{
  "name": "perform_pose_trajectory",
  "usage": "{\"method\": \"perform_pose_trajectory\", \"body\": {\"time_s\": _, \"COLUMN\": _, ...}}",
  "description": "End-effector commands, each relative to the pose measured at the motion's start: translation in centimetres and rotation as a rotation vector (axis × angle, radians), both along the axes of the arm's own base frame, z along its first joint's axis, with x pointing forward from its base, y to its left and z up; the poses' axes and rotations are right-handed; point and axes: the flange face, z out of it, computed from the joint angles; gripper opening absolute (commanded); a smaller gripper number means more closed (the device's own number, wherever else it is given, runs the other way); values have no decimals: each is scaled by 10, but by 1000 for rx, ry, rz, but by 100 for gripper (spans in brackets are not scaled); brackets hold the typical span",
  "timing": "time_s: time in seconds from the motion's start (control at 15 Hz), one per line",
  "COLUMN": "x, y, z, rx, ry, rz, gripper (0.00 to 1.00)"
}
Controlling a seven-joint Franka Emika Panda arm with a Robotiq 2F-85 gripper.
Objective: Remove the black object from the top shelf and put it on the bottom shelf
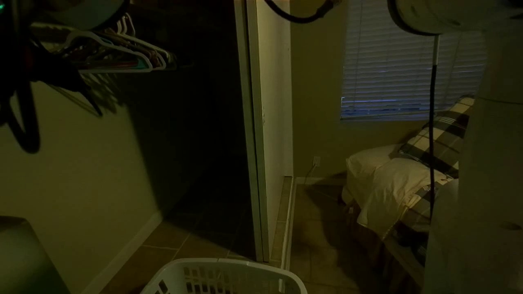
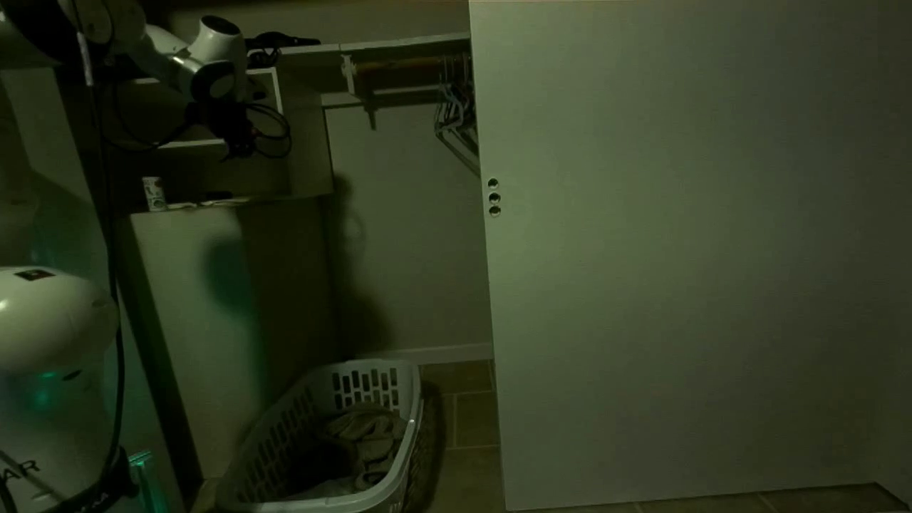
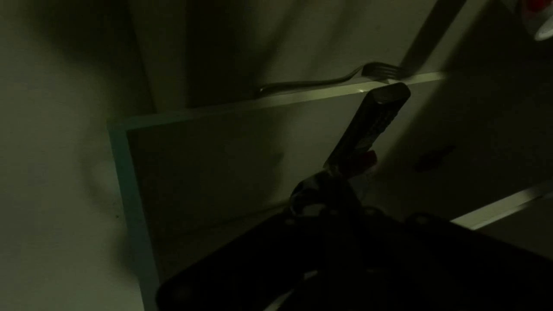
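The black object, a remote-like bar with keys (image 3: 369, 123), extends from my fingertips in the wrist view. My gripper (image 3: 332, 177) looks shut on its near end; the dark picture hides the exact contact. In an exterior view my gripper (image 2: 241, 146) points down in front of the shelf cubby. It is only a dark silhouette in an exterior view (image 1: 81, 85). The bottom shelf (image 2: 246, 201) lies below it, and a low dark shape (image 2: 216, 194), unclear, shows there. Black items (image 2: 285, 40) lie on the top shelf (image 2: 399, 44).
A can (image 2: 153, 194) stands on the bottom shelf, left of the gripper. A fork (image 3: 311, 82) lies past the cubby edge (image 3: 207, 113). A small red thing (image 3: 365, 162) is by the fingertips. Hangers (image 2: 456, 114), a sliding door (image 2: 677, 249) and a laundry basket (image 2: 410, 427) are around.
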Motion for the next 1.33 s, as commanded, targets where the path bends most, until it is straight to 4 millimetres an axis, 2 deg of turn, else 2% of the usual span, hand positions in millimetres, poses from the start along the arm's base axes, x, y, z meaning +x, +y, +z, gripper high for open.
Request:
{"method": "perform_pose_trajectory", "body": {"time_s": 0.0, "x": 4, "y": -12, "z": -14, "rx": -15, "ry": 5, "rz": -34, "gripper": 0}}
{"method": "perform_pose_trajectory", "body": {"time_s": 0.33, "x": 28, "y": -9, "z": -42, "rx": -9, "ry": -13, "rz": -95, "gripper": 0}}
{"method": "perform_pose_trajectory", "body": {"time_s": 0.73, "x": 50, "y": 3, "z": -61, "rx": 20, "ry": -75, "rz": -171, "gripper": 0}}
{"method": "perform_pose_trajectory", "body": {"time_s": 1.0, "x": 61, "y": 13, "z": -68, "rx": -3, "ry": -103, "rz": -216, "gripper": 0}}
{"method": "perform_pose_trajectory", "body": {"time_s": 1.27, "x": 67, "y": 28, "z": -64, "rx": -10, "ry": -111, "rz": -240, "gripper": 0}}
